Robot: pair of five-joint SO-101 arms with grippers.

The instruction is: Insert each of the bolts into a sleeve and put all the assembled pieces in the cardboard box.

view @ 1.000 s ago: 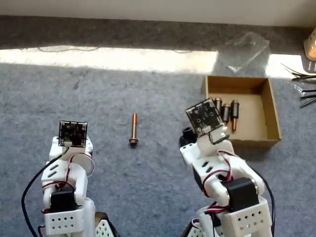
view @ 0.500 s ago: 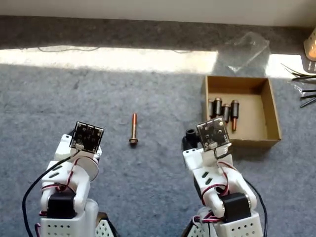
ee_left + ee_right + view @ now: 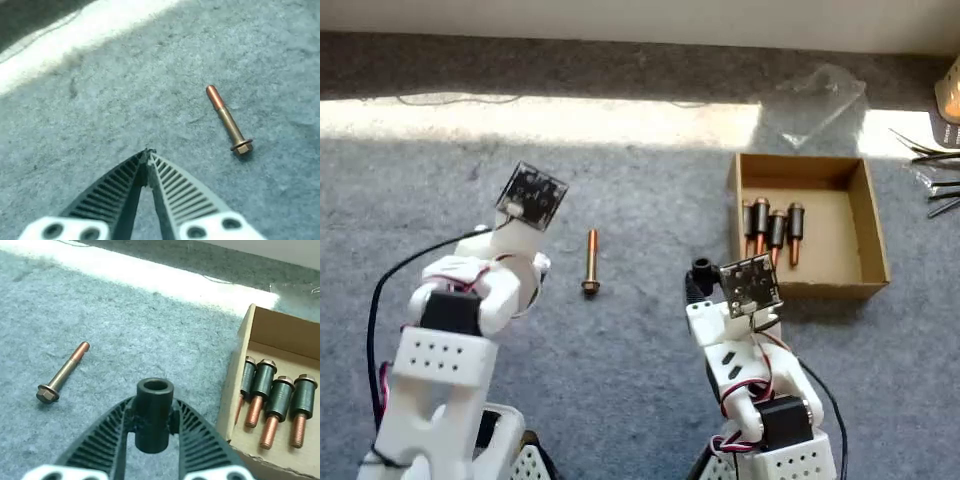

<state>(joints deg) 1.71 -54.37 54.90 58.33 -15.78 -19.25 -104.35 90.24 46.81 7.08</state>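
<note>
Cardboard box: we count four sleeved bolts inside.
Right gripper: clamps a black sleeve.
Left gripper: pinched together, empty.

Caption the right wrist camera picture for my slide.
Right gripper grips a black sleeve over the carpet, one bolt lying loose nearby, four assembled pieces in the cardboard box.

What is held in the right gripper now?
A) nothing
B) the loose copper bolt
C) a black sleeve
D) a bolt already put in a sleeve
C: in the right wrist view the right gripper is shut on a black sleeve with its hollow end empty, while the loose bolt lies apart on the carpet.
</note>
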